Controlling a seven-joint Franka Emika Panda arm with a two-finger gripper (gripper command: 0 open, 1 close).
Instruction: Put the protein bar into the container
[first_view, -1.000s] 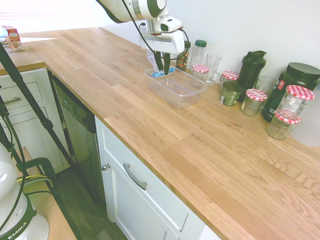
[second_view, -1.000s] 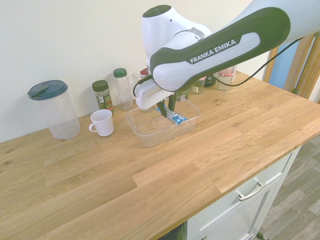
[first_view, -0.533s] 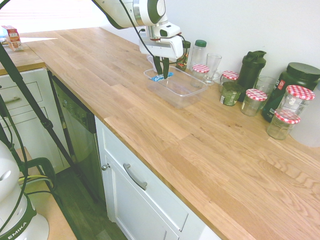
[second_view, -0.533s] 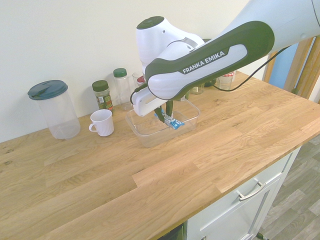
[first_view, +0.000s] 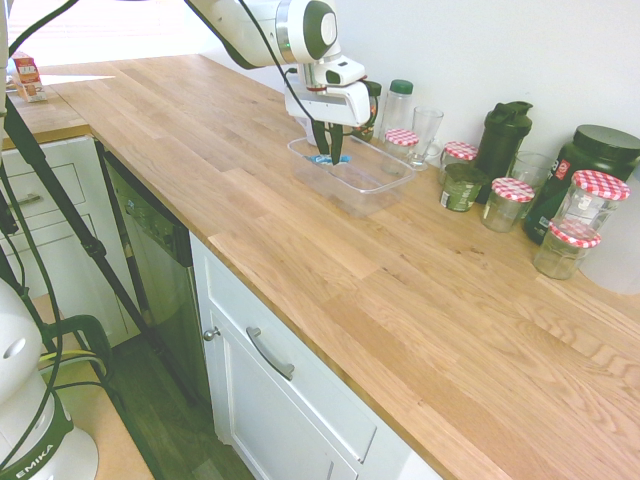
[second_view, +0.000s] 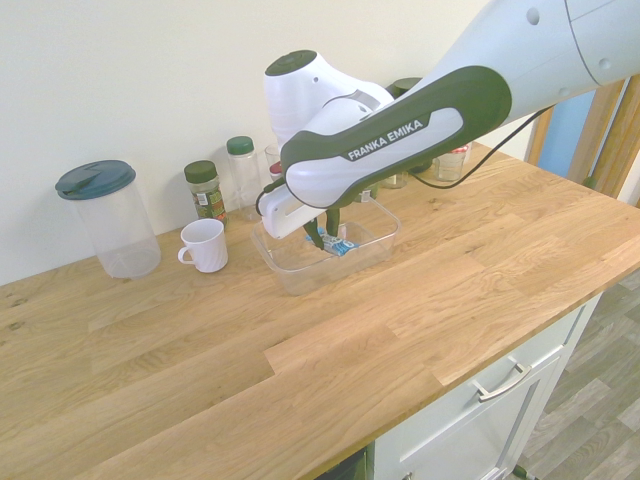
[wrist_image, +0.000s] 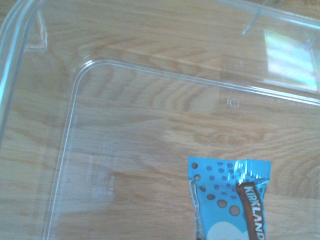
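The Franka gripper points down into the clear rectangular plastic container, its two fingers closed on the blue Kirkland protein bar. The bar is held within the container's rim, near one end of it; whether its underside touches the container's floor cannot be told. The wrist view shows the bar's crimped blue end with dark dots and a dark band lettered "KIRKLAND", and beyond it the tub's rounded corner, with wood grain showing through the clear plastic. The container stands lidless on the wooden worktop. In the second exterior view, a white mug stands beside the container, and a clear pitcher with a dark blue-green lid is on the mug's other side. Behind the mug stand a dark-lidded jar with a label and a clear green-capped bottle. In the first exterior view, jars with red-checked lids, a dark shaker bottle and a large dark tub stand along the wall.
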